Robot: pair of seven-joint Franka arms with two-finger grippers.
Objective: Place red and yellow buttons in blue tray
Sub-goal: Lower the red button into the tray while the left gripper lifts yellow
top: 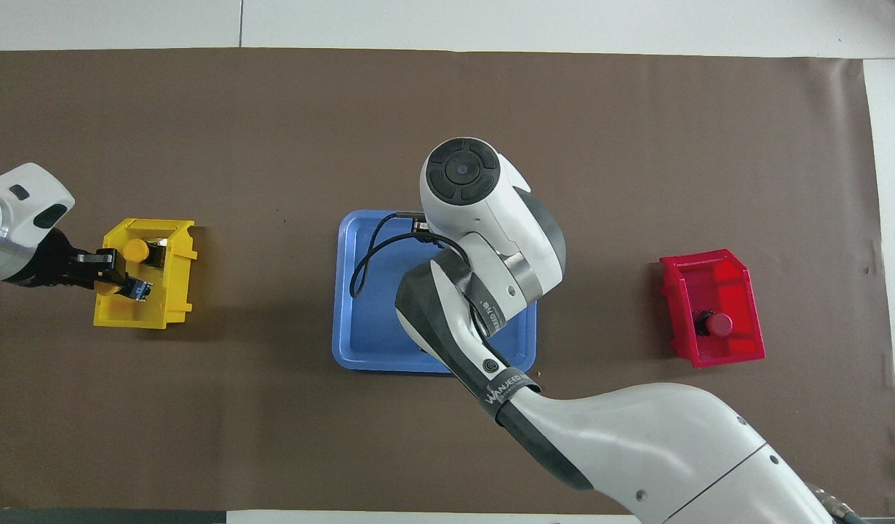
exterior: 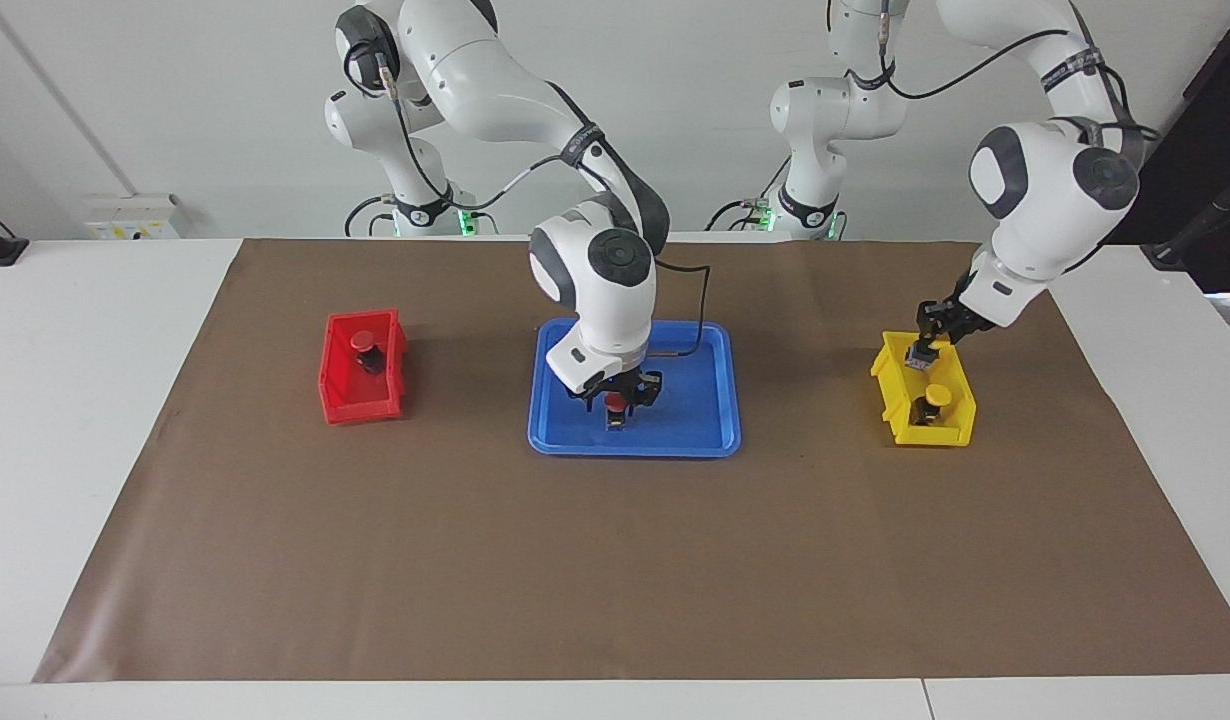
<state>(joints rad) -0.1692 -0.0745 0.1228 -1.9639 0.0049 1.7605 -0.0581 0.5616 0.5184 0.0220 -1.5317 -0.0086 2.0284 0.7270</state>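
The blue tray point(exterior: 695, 400) lies mid-table and also shows in the overhead view point(top: 360, 291). My right gripper point(exterior: 616, 408) is low in the tray, letting go of a red button point(exterior: 615, 400); in the overhead view the arm hides both. A second red button point(exterior: 363, 343) stands in the red bin point(exterior: 347, 400). My left gripper point(exterior: 923, 352) is over the yellow bin point(exterior: 950, 432). It is shut on a yellow button point(top: 105, 287). Another yellow button point(exterior: 937, 397) stands in that bin.
The red bin point(top: 738, 280) is toward the right arm's end of the brown mat, the yellow bin point(top: 174, 291) toward the left arm's end. The tray lies between them. The mat point(exterior: 615, 570) stretches on farther from the robots.
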